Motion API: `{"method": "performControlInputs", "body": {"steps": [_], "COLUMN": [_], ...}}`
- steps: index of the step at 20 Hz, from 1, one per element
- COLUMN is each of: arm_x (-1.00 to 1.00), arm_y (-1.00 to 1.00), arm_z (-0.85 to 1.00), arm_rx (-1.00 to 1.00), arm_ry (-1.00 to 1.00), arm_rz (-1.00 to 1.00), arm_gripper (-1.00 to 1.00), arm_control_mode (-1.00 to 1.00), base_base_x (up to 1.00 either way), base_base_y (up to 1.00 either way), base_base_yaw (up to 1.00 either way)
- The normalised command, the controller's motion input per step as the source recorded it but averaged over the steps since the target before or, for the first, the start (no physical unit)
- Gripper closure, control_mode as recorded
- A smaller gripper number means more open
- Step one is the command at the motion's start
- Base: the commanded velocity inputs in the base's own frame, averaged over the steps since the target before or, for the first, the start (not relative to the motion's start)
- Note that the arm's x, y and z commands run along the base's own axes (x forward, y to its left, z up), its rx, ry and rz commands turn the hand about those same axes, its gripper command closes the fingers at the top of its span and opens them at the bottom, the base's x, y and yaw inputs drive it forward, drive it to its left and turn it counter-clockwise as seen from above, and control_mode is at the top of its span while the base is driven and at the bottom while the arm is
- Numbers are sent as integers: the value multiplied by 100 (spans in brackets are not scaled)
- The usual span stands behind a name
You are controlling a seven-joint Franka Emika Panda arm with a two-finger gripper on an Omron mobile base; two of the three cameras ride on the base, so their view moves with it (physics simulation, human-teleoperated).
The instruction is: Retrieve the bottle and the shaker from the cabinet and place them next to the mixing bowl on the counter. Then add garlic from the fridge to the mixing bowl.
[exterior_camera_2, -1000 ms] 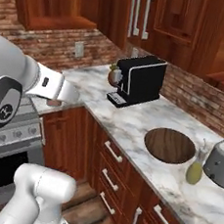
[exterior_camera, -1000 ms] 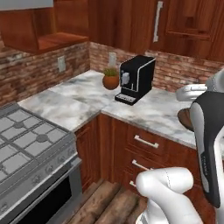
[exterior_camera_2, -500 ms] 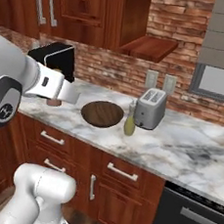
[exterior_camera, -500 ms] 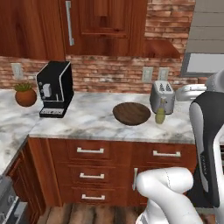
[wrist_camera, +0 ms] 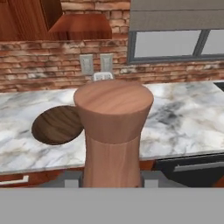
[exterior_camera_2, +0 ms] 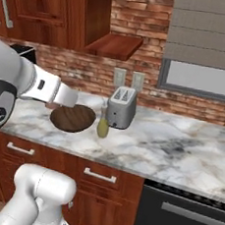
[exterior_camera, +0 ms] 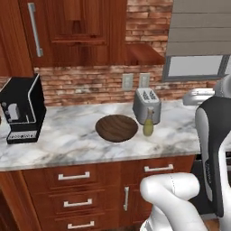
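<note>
Holding the shaker (wrist_camera: 113, 131) in my hand (wrist_camera: 105, 181): hand cam has it dead centre, upright, brown w/ a paler flared top, fingers pinched on its lower body from both sides. Finger tips themselves mostly hidden behind the shaker, so I read the grip from how it sits right up against the lens.

Hand cam, clock-wise around the shaker: bowl (wrist_camera: 57, 124) at 9, flat on the worktop (wrist_camera: 188, 118), partly cut off by the shaker's edge. At 12, just over the shaker's top, a sliver of toaster (wrist_camera: 103, 77), w/ two wall outlets above it on the brick. Window w/ grey blind at 1–2.

Left base cam: bowl (exterior_camera: 117, 128) mid-worktop (exterior_camera: 67, 144). Bottle (exterior_camera: 148, 122) at 3 of the bowl, just beside it, upright, olive-green, thin neck. Toaster (exterior_camera: 146, 104) right behind the bottle, abt 1 from the bowl. Black coffee machine (exterior_camera: 22, 108) well apart at 9, by the frame's left edge. Cabinet (exterior_camera: 76, 31) at 12 above, reddish wood, door w/ a long metal handle.

Right base cam: my arm crosses in front from the left, covering the bowl's (exterior_camera_2: 74, 119) upper left edge. Bottle (exterior_camera_2: 103, 125) at 3 of the bowl, touching or nearly touching the toaster (exterior_camera_2: 121, 107) – can't tell which. Worktop (exterior_camera_2: 180, 147) to the right is bare marble; dark dishwasher front below it.
</note>
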Motion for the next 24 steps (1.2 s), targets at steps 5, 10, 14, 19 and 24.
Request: {"method": "performControlInputs", "body": {"steps": [5,10,14,19,24], "arm_x": [0,0,0,0,0], "arm_y": [0,0,0,0,0], "arm_z": [0,0,0,0,0], "arm_rx": [0,0,0,0,0], "arm_ry": [0,0,0,0,0], "arm_rz": [0,0,0,0,0], "arm_gripper": [100,100,100,100,100], "arm_control_mode": [100,100,100,100,100], "base_base_x": [56,0,0,0,7], "base_base_y": [4,16,47,60,15], "base_base_yaw": [-9,-10,-22,-21,-5]}}
